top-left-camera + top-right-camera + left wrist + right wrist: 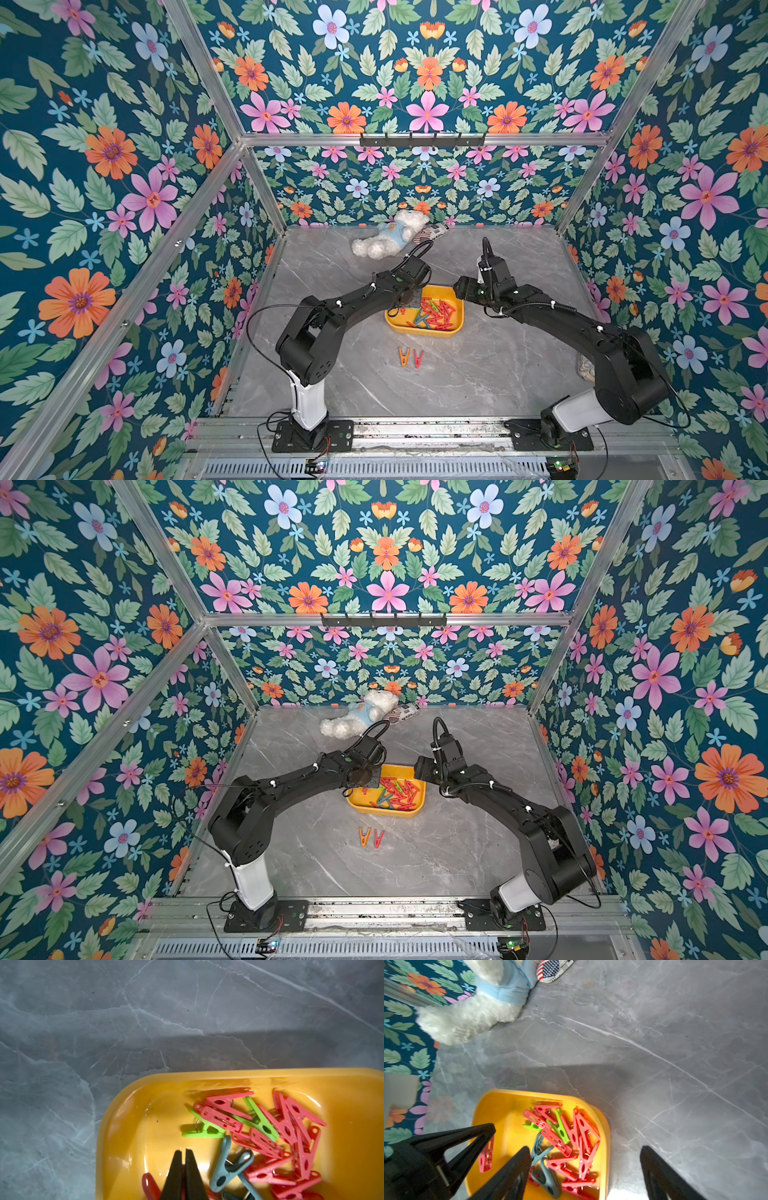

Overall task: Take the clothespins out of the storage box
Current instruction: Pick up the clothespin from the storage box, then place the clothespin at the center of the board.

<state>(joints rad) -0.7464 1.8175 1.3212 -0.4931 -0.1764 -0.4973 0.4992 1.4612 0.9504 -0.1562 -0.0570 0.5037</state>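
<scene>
The yellow storage box (424, 332) (386, 811) sits mid-table and holds several clothespins (436, 313) (268, 1126), mostly red with some green and grey-blue. My left gripper (184, 1150) hangs over the box's left end, shut on a red clothespin (485, 1157) that dangles below its fingers. My right gripper (585, 1148) stands open above the box's right end, with one finger over the pile and the other over the table beyond the rim (606, 1136); nothing is between them. An orange clothespin (403, 356) and a red clothespin (418, 358) lie on the table in front of the box.
A white teddy bear (388, 241) in a blue shirt lies at the back wall, with a flag-patterned object (430, 232) beside it. A pale object (586, 368) is partly hidden behind my right arm. Floral walls close in the grey marble table (478, 374) on three sides.
</scene>
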